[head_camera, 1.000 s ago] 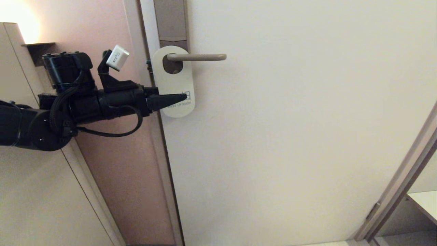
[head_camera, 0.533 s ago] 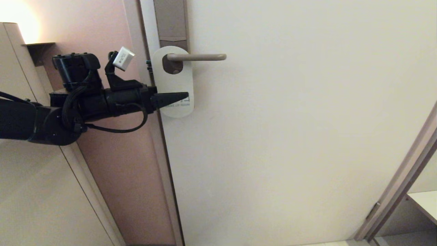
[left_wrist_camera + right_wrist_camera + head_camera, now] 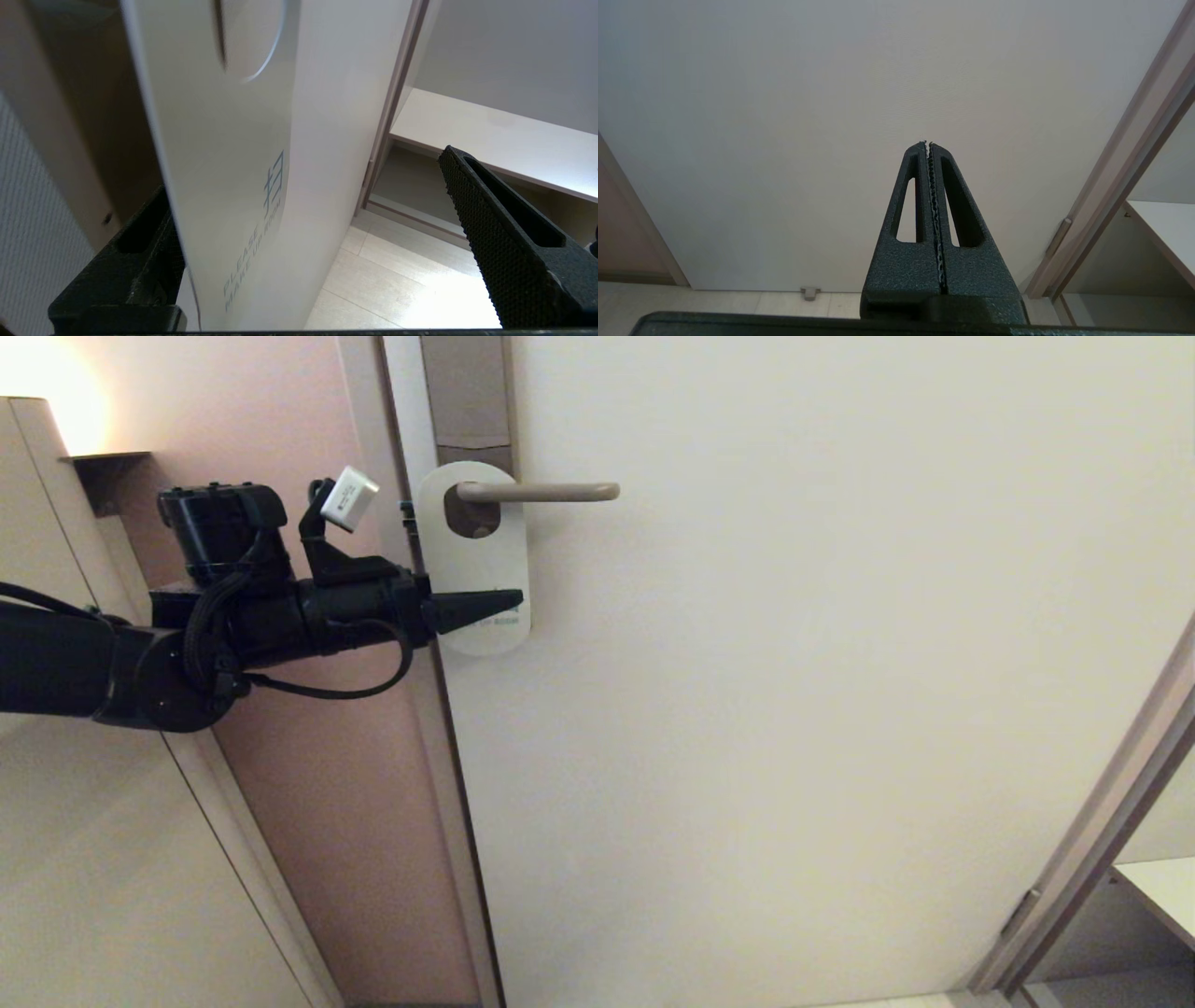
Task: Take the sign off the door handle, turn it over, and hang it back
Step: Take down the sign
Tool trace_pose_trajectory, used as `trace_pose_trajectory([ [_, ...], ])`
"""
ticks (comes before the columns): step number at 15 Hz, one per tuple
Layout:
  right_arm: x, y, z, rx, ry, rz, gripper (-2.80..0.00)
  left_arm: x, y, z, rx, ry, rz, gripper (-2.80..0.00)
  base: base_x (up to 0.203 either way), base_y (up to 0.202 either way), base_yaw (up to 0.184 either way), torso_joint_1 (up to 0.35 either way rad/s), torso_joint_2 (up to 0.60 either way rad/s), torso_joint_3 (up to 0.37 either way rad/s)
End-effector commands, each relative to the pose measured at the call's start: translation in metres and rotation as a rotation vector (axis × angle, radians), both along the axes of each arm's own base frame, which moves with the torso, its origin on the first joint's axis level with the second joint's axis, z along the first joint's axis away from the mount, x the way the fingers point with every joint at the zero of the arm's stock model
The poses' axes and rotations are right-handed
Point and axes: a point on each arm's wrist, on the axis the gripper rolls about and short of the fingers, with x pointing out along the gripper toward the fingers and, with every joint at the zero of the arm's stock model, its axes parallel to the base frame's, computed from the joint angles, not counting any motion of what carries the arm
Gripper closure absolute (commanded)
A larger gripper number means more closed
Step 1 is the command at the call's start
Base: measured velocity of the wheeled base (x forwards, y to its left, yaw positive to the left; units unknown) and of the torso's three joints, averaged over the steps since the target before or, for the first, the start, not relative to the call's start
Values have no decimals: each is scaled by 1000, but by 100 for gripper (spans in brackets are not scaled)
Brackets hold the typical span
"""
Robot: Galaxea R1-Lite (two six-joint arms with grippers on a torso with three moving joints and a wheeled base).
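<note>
The sign (image 3: 478,555) hangs by its oval hole on the door handle (image 3: 546,492), white side out. "PLEASE MAKE UP ROOM" reads on it in the left wrist view (image 3: 219,177). The handle juts from the grey-brown lock plate (image 3: 467,401). My left gripper (image 3: 509,601) reaches in from the left at the sign's lower part. It is open, and the sign's edge stands between its fingers: one finger (image 3: 140,252) is behind the card, the other (image 3: 495,224) is well in front, apart from it. My right gripper (image 3: 927,144) is shut and empty, low before the door.
The pale door (image 3: 794,663) fills the middle. Its frame and a pink wall (image 3: 308,784) lie to the left, behind my left arm. A second door frame (image 3: 1092,831) and a white shelf (image 3: 1162,887) are at the lower right. A doorstop (image 3: 809,292) sits on the floor.
My left arm has moved a little to the right, sliding its open fingers further over the sign's lower edge. The sign now hangs slightly straighter.
</note>
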Motion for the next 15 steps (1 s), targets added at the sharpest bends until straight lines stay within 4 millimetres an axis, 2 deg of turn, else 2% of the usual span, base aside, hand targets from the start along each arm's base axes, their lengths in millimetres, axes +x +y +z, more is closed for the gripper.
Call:
trace_pose_trajectory([
  [1,0,0,0,-1,0,0,0,-4,-1,5,-4,-16,-9,-280,0,0,0,0,0,0],
  [12,0,0,0,-1,0,2,0,-4,-4,5,-1,-18,-16,-280,0,0,0,0,0,0],
  [13,0,0,0,-1,0,0,0,-2,-4,3,2,-19,-16,0,0,0,0,0,0,0],
  [15,0,0,0,-1,0,0,0,-2,-4,3,-7,-22,-15,0,0,0,0,0,0,0],
])
